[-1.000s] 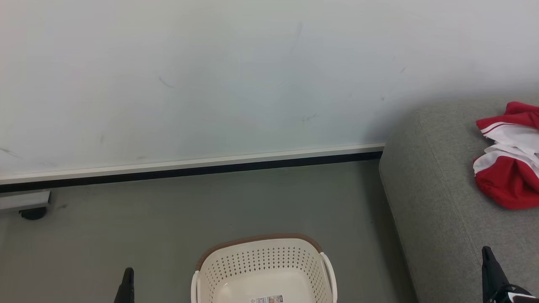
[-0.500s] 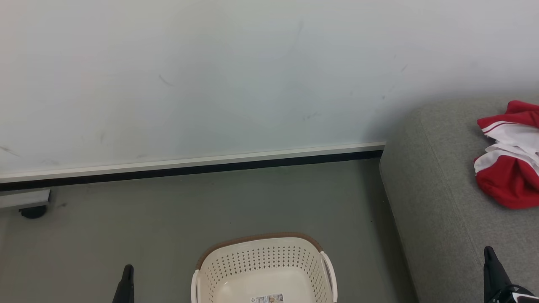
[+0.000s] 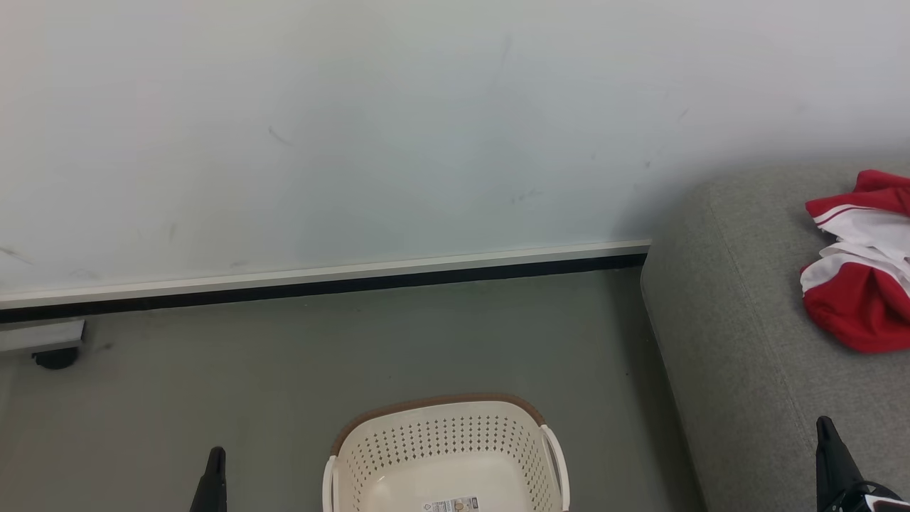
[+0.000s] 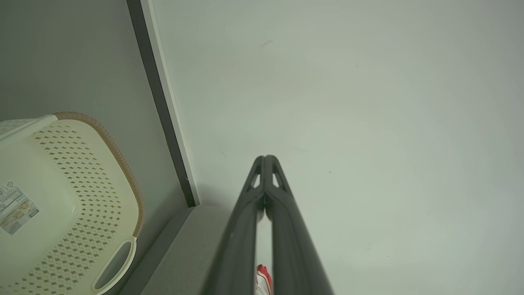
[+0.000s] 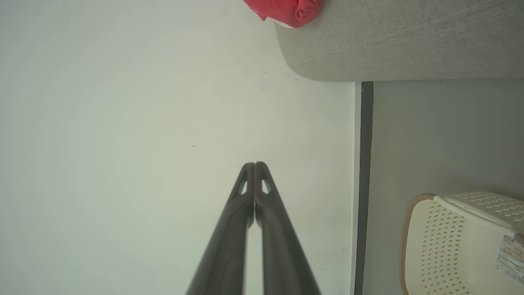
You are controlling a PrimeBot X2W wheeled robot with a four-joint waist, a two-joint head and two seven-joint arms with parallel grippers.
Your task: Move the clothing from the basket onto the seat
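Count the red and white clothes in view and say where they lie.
1: a crumpled clothing heap on the grey seat, cut off by the head view's right edge, so it may hold several garments. The part of the basket that shows holds none.

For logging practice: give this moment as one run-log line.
basket: empty | clothing: on seat | left gripper: shut | right gripper: shut

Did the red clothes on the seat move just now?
No. The clothing keeps its spot on the seat, as far from its left edge as before; the whole picture shifted slightly, so the camera moved.
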